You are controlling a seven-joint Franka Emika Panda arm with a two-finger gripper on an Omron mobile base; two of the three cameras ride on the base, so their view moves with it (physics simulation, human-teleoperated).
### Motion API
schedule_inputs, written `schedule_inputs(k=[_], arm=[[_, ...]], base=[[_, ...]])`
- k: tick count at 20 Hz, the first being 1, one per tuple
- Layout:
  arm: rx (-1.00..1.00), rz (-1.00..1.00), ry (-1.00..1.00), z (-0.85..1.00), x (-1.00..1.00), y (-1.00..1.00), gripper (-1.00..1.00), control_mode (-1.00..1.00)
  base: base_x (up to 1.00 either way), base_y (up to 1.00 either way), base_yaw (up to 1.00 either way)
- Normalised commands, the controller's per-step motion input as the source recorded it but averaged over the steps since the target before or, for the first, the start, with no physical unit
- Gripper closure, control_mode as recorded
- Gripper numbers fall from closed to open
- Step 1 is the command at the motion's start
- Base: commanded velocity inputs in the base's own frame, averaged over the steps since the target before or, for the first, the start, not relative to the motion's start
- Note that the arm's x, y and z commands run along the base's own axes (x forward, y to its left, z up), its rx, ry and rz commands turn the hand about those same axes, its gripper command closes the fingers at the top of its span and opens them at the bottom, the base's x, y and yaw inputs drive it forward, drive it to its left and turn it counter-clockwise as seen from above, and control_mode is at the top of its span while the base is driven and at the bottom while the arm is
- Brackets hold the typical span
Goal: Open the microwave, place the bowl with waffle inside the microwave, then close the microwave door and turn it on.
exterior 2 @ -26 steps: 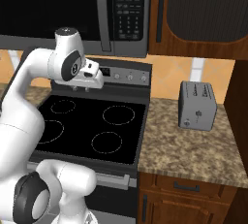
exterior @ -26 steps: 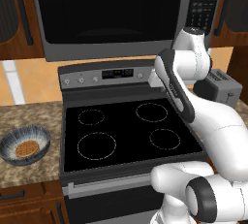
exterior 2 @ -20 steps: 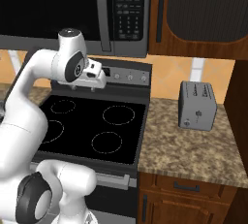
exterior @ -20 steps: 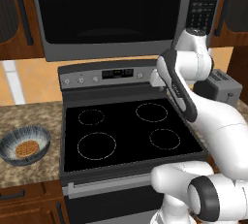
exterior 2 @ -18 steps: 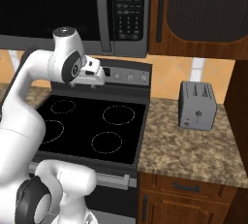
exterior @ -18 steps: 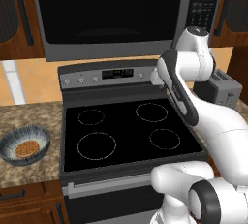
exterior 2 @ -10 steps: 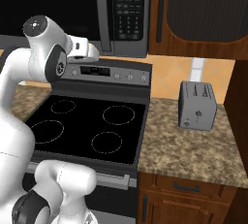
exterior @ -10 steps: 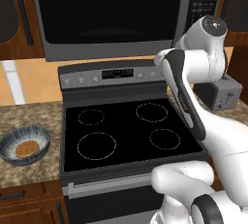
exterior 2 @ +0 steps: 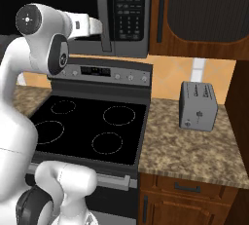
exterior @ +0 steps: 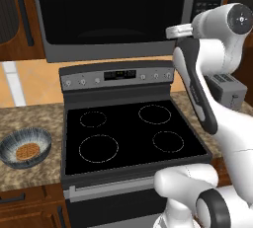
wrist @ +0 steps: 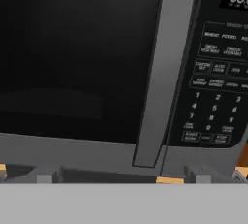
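Note:
The microwave [exterior: 113, 15] hangs over the stove with its microwave door [wrist: 77, 48] shut. A vertical handle [wrist: 164, 72] runs down the door's right edge, beside the button panel [wrist: 213, 97]. My gripper [exterior 2: 99, 26] is raised to the microwave's lower right part, just in front of the handle [exterior 2: 104, 14] and not touching it. It is open, its fingertips [wrist: 46, 175] wide apart with nothing between them. The bowl [exterior: 24, 145] sits on the counter left of the stove, and the waffle [exterior: 27, 151] lies inside it.
A black glass stove [exterior: 128, 133] with a control strip [exterior: 118, 75] fills the space under the microwave. A small grey toaster [exterior 2: 198, 106] stands on the granite counter [exterior 2: 194, 146] to the right. Brown wooden cabinets [exterior 2: 204, 9] flank the microwave.
The arm has risen, and the hand has swung from in front of the stove's control strip up to the microwave's handle. The bowl has stayed put.

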Motion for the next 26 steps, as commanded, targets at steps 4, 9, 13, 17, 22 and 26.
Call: schedule_inputs(k=[4, 9, 13, 17, 22, 26], arm=[[0.0, 0.0, -0.03, 0.6, 0.38, -0.27, -1.0, -1.0], [0.02, 0.0, 0.01, 0.36, 0.48, -0.25, -1.0, -1.0], [0.03, 0.0, 0.01, -0.01, 0.46, -0.06, -1.0, -1.0], [0.03, 0.0, 0.05, -0.19, 0.37, -0.05, -1.0, -1.0], [0.03, -0.04, 0.07, -0.21, 0.47, -0.16, -1.0, -1.0], [0.01, -0.04, 0.06, -0.13, 0.44, -0.03, -1.0, -1.0]], base=[[0.0, 0.0, 0.0], [0.0, 0.0, 0.0], [0.0, 0.0, 0.0], [0.0, 0.0, 0.0], [0.0, 0.0, 0.0], [0.0, 0.0, 0.0]])
